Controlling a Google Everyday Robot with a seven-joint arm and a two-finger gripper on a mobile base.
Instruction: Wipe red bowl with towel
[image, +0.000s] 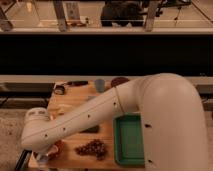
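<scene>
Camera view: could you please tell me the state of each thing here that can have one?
Claw: shut, low at the table's front-left corner, by the red bowl.
Red bowl: upright, mostly hidden by the arm.
Towel: pale bit under the claw; whether it is gripped, cannot tell.
Grapes: lying loose beside the tray.
Tray: flat on the table.
Cup: upright at the back.

Hidden and covered items, lower left of the table

The arm (95, 115) covers most of the red bowl (56, 148), leaving only a sliver of rim. The gripper (42, 157) sits closed at the bowl's left side, under the wrist (largely hidden). The towel (40, 160) shows only as a pale scrap there; whether it is gripped cannot be told. The arm also covers part of the dark flat rectangle (91, 130) and the green tray's (128, 145) right edge.
</scene>
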